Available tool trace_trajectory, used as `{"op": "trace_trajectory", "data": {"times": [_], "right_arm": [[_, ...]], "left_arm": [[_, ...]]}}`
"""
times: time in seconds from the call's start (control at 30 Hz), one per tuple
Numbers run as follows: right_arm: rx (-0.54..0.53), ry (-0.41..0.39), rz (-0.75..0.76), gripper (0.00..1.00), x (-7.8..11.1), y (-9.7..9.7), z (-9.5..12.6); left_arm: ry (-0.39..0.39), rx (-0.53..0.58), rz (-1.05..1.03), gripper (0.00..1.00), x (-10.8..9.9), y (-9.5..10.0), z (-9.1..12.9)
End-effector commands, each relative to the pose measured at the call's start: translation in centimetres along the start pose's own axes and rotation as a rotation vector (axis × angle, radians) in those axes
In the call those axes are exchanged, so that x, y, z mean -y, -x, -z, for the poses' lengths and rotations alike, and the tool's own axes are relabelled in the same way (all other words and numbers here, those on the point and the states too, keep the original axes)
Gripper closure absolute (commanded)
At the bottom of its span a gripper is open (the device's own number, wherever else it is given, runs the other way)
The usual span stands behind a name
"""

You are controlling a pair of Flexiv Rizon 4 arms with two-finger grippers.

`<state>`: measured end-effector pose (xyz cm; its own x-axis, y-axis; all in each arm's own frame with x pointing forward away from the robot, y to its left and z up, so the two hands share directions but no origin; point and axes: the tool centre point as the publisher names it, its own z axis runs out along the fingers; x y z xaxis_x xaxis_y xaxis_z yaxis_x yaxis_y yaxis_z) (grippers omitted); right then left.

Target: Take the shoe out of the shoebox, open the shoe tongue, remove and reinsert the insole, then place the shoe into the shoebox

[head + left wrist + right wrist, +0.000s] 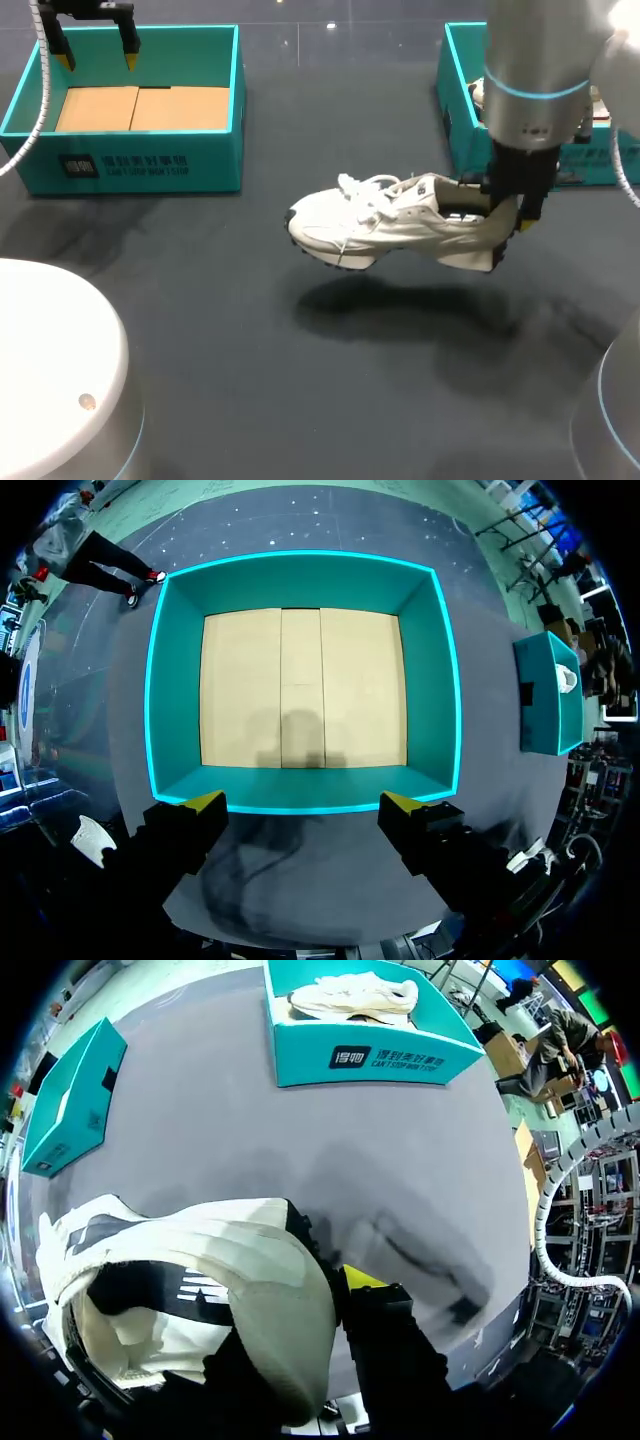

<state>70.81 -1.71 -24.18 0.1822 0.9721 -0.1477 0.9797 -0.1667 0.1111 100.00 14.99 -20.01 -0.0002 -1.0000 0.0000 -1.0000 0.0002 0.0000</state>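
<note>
surface: dark grey table [250,400], matte, with a soft shadow under the lifted shoe. two teal shoeboxes sit along the far edge, well apart.

left shoebox [140,165]: open top, bare cardboard floor, nothing in it. the left wrist view looks straight down into it [300,790].

right shoebox [455,100]: partly hidden behind the right arm in the head view. the right wrist view shows it [370,1058] with a second shoe [355,995] lying inside, white, on its side.

shoe [390,225]: white sneaker with dark side marking, off the table and in the air between the two boxes, nearer the right one. roughly level, toe pointing toward the left side, laces loose on top.

right gripper [510,235]: clamped on the heel end of the shoe, holding it up. in the right wrist view the heel collar [230,1260] fills the space by the gripper; one yellow fingertip [360,1278] shows against the outside of the heel, the other is hidden by the shoe.

left gripper [98,52]: fingers spread wide, holding nothing, hanging above the near side of the left shoebox [302,805], far from the shoe.
</note>
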Motion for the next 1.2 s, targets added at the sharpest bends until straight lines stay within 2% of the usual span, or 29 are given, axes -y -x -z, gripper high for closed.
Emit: {"op": "trace_trajectory", "data": {"times": [0.03, 0.1, 0.53, 0.57, 0.67, 0.77, 0.93, 1.2], "right_arm": [[0.004, -0.008, 0.021, 1.0, 1.4, -2.4, -1.3], [-0.033, -0.036, 0.023, 1.0, 2.1, -3.2, -1.6], [-0.033, -0.036, 0.023, 1.0, 2.1, -3.2, -1.6], [-0.009, -0.023, 0.034, 1.0, 2.3, -3.8, -1.5], [0.058, -0.012, 0.045, 1.0, 3.8, -5.8, -2.6], [0.081, -0.022, 0.056, 1.0, 4.9, -6.9, -4.2], [0.047, -0.024, 0.089, 1.0, 5.8, -8.0, -5.8], [0.043, -0.036, 0.061, 1.0, 6.8, -9.4, -7.9]], "left_arm": [[0.0, 0.0, 0.0, 0.0, 0.0, 0.0, 0.0], [0.0, 0.0, 0.0, 0.0, 0.0, 0.0, 0.0], [0.0, 0.0, 0.0, 0.0, 0.0, 0.0, 0.0], [0.0, 0.0, 0.0, 0.0, 0.0, 0.0, 0.0], [0.0, 0.0, 0.0, 0.0, 0.0, 0.0, 0.0], [0.0, 0.0, 0.0, 0.0, 0.0, 0.0, 0.0], [0.0, 0.0, 0.0, 0.0, 0.0, 0.0, 0.0], [0.0, 0.0, 0.0, 0.0, 0.0, 0.0, 0.0]]}}
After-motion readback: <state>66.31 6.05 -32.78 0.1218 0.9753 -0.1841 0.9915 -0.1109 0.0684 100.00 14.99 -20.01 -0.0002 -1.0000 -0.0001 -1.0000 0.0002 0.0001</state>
